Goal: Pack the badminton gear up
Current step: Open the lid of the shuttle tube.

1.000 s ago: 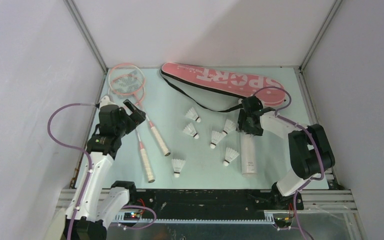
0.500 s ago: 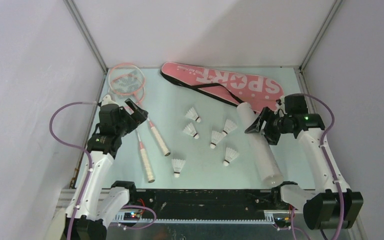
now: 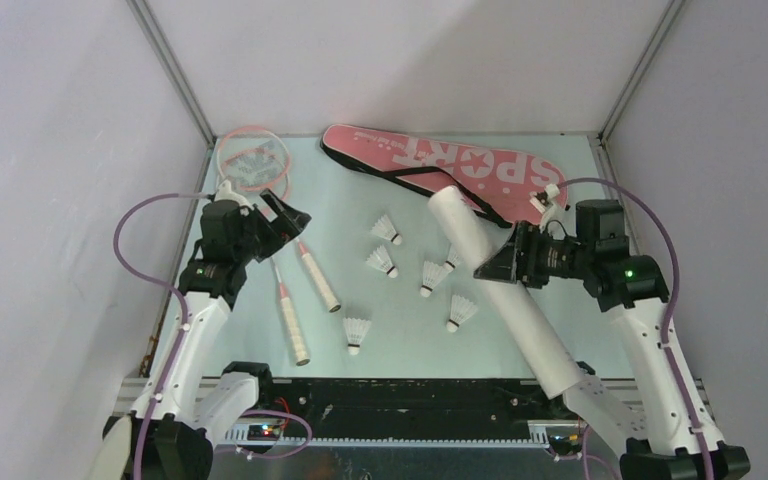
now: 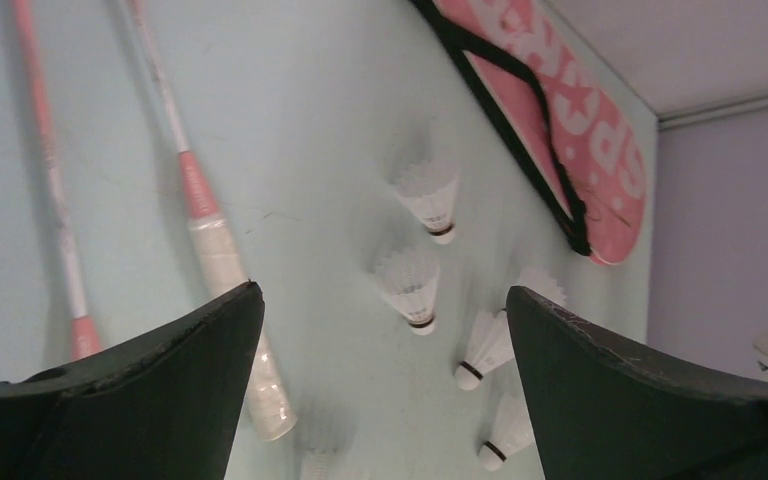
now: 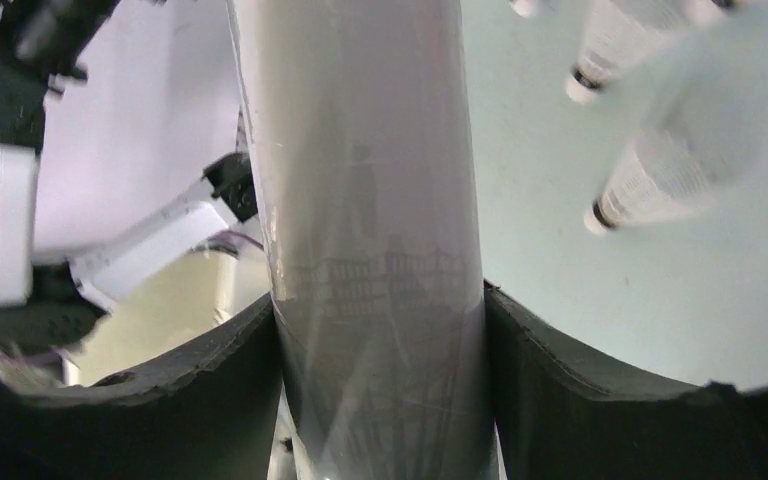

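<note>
The right hand clenches the long white tube at mid-length, lifted off the desk, its long axis slanting from the pink bag toward the near edge. Shuttlecocks lie just left of the tube; the left hand, spread and empty, hovers well left. A second ago the tube lay flat.

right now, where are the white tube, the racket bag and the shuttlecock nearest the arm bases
white tube [image 3: 532,330], top external view, lower half of its body
racket bag [image 3: 450,162], top external view, pink face at the lettering
nearest shuttlecock [image 3: 357,328], top external view, feather skirt
</note>
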You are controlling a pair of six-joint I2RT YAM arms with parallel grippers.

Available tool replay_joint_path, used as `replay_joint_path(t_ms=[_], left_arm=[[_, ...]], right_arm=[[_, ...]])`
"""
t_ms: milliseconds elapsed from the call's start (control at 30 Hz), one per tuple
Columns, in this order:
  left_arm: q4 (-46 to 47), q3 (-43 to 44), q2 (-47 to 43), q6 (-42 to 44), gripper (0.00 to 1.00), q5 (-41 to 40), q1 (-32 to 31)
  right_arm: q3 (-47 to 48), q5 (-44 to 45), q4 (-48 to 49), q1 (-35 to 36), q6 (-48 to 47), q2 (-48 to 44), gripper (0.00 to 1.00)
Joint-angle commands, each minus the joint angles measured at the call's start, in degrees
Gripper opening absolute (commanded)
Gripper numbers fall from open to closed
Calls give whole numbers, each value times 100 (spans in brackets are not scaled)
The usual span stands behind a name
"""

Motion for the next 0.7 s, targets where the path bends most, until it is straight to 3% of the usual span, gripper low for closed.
replay_joint_path(t_ms=[0,133,267,400,467,500,600,667], left_arm=[[826,-46,-43,-28,98,1046,-10],[1479,-260,-183,-19,98,1775,-84],[2150,-419,-336,-122,98,2336,-183],[2450,-461,-529,-101,98,2494,-321],[2553,-469,-614,-94,98,2497,-398],[2569,-461,-653,-83,98,2498,-419],[2558,-416,-691,-10,98,2500,-566],[2568,-390,-705,68,98,2507,-688]], right_arm=[[259,-424,1721,744,-662,-212,51],[106,11,2890,1564,-1148,-322,50],[-49,2094,3947,2269,-1215,-305,49],[-495,4896,5172,3225,-1748,-263,47],[-575,6861,5823,3724,-1980,-123,47],[-563,7347,6172,3906,-2121,33,47],[-159,10112,6532,4714,-2143,448,45],[146,11429,6721,5053,-2329,943,45]])
